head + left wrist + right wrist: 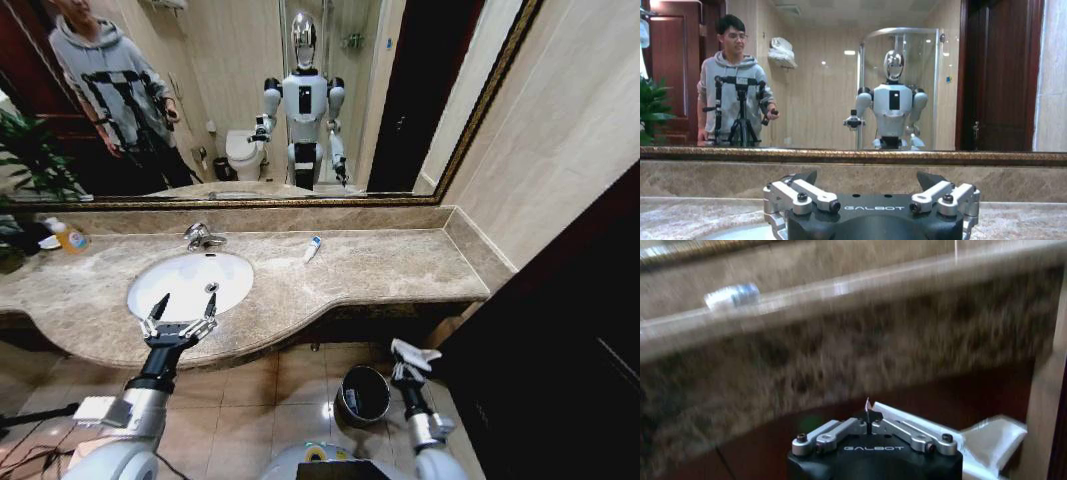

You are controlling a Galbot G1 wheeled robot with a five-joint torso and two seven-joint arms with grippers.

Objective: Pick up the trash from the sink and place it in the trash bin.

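The white oval sink [185,280] lies in the marble countertop, and its basin looks bare. My left gripper [178,315] hovers open over the basin's front rim; the left wrist view shows the left gripper [867,179] spread wide, facing the mirror. My right gripper [409,366] is below counter height, just right of the dark round trash bin [363,394] on the floor. It is shut on a flat white wrapper [414,352]. In the right wrist view the right gripper [869,426] pinches the wrapper [990,440]. A white tube with a blue end [312,249] lies on the counter right of the sink, and the right wrist view shows that tube [732,295] too.
A chrome faucet [203,237] stands behind the basin. A bottle of orange liquid [68,237] sits at the counter's far left beside a plant [20,160]. A dark wooden panel [560,340] closes in the right side. Cables [30,440] trail on the tiled floor at the left.
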